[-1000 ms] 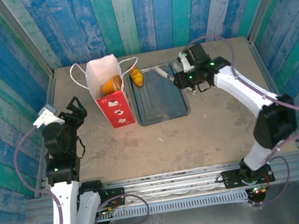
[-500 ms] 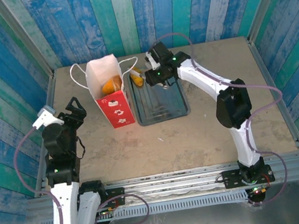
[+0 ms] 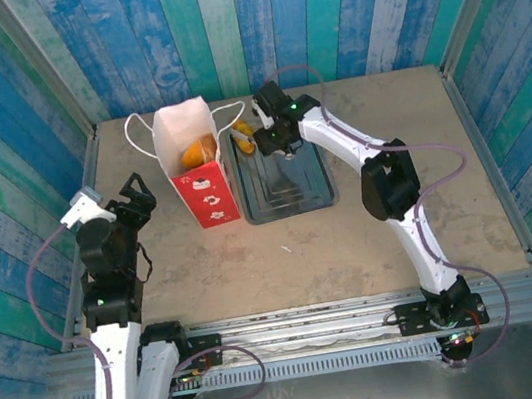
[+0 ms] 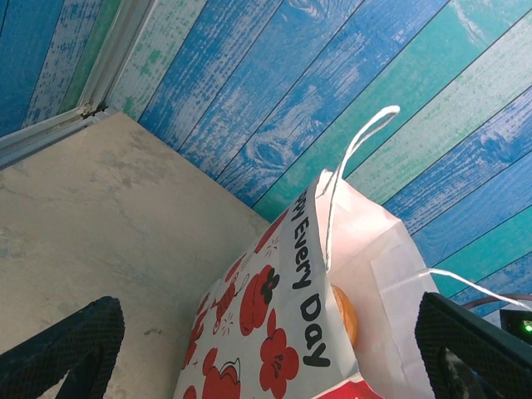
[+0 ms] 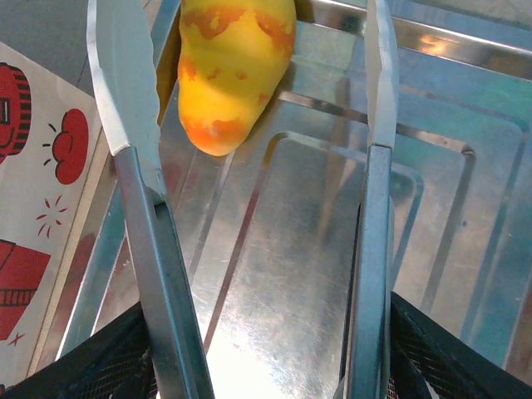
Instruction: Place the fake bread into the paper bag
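Top external view: on the desk the bag stands upright with its mouth open and some bread already inside. Just right of the bag lies the tray, with one roll in its far corner, the one nearest the bag. On the bag's near left, the left gripper hangs released. The right gripper is spread, its blades straddling the roll without clamping it. The roll is probably light, stiff and glossy, so slippery against metal; pinching its thick middle looks safest. Its long axis runs along the blades, tapered tip toward the wrist.
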Available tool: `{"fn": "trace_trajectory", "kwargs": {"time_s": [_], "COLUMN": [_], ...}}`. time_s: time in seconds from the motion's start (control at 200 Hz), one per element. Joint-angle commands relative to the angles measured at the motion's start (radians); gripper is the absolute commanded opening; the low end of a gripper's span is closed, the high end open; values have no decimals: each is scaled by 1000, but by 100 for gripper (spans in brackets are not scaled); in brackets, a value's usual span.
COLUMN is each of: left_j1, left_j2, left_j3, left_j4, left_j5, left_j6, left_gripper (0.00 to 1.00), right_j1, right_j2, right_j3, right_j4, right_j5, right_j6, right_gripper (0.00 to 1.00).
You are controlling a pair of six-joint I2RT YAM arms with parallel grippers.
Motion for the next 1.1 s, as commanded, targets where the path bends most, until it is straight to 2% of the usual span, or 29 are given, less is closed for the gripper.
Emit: {"fn": "trace_trajectory", "kwargs": {"time_s": [0.0, 0.391, 0.646, 0.831, 1.092], "left_j1": [4, 4, 4, 4, 4], "left_j2": [8, 7, 13, 15, 67], "left_j3": [-10, -1, 2, 15, 138], "left_j4": [21, 7, 7, -7, -73], "left_j5": [10, 2, 4, 8, 88], "left_j6": [19, 23, 20, 3, -62], "left_gripper": [94, 94, 94, 94, 94], "right_j1": [8, 8, 8, 8, 8], "right_j2": [35, 119, 118, 57, -97], "right_j3": [56, 116, 96, 64, -61], "right_j4": [-15, -25, -26, -26, -25], "right_j5": [-15, -9, -2, 20, 47], "right_j6": [-11, -14, -25, -26, -17], "right_gripper": [65, 59, 47, 40, 36]}}
